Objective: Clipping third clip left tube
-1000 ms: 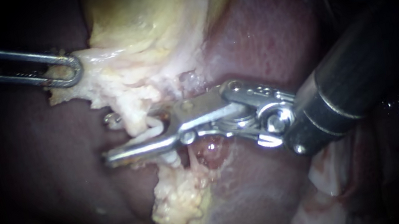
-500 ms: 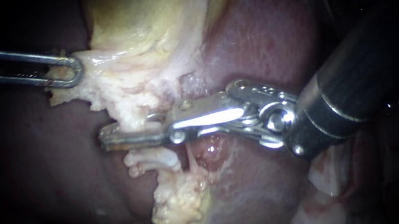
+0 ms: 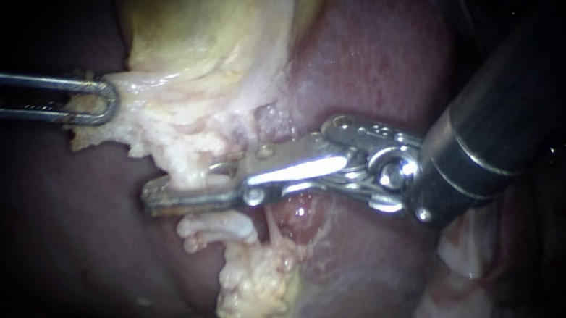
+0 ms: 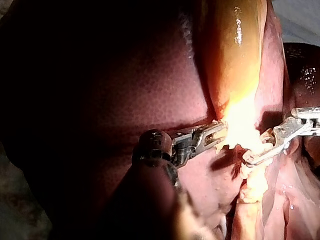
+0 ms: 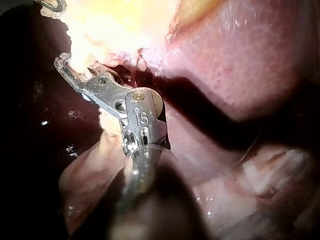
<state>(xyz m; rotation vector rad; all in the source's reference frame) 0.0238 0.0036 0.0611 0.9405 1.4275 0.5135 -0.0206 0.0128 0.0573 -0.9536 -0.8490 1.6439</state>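
Steel right instrument (image 3: 149, 201) (lumpy pale tube (image 3: 217, 224))

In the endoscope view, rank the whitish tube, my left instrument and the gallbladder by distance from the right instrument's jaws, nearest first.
1. The whitish tube: caught in the jaws of the right instrument, showing just below them.
2. The left instrument: up and to the left, jaws shut on pale tissue.
3. The gallbladder: top centre, farthest.
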